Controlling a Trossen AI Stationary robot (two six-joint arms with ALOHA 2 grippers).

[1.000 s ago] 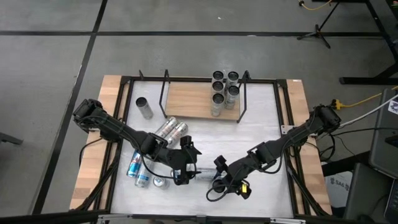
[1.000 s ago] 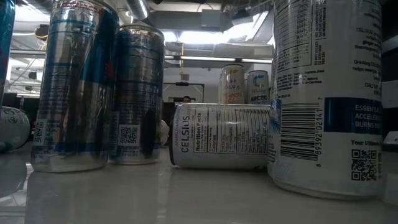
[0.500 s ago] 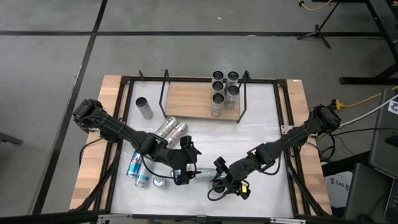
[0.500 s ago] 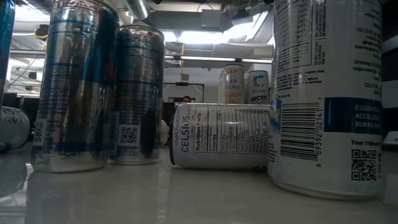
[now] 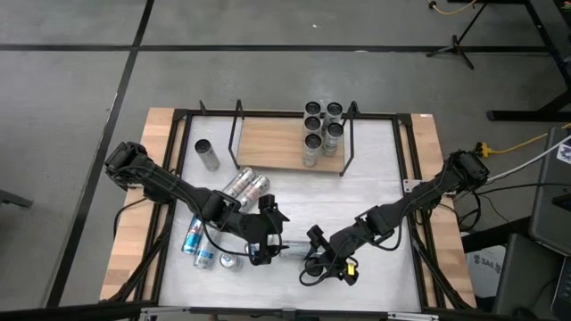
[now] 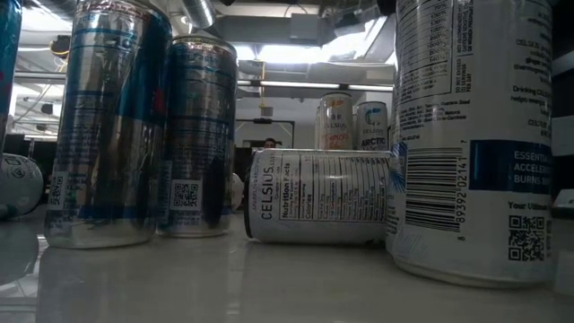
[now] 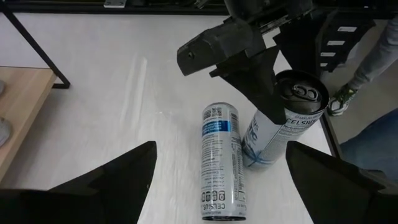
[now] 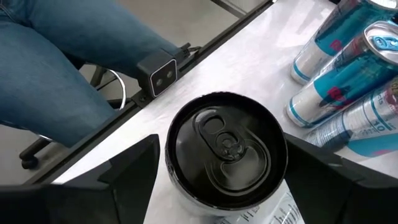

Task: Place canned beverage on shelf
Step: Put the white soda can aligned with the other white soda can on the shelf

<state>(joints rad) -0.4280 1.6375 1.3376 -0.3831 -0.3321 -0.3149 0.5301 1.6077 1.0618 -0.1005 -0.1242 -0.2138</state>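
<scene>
Black-topped white aluminium beverage can (image 8: 227, 149) stands upright near the front edge of the white tabletop (image 5: 375, 178), well apart from the small light-brown wooden shelf in its black rod frame (image 5: 277, 143) at the far side. The right gripper (image 5: 321, 264) sits over this can with one dark finger (image 8: 134, 174) on each side of it. A little gap shows on both sides, so the jaws stand apart and have not yet closed on the can.

Just beside it a slim white-and-blue can (image 7: 219, 162) lies on its side, and the left gripper (image 5: 266, 245) hangs above that one with its jaws spread wide and nothing in them. A cluster of five upright silver cans (image 5: 321, 125) fills the right end of the shelf, leaving its left part bare.

The step in hand looks like the grasp. Next, the right jaws likely need to close squarely on the can's wall, lift it straight up clear of the lying can, and carry it across to the bare board without knocking the cluster.
</scene>
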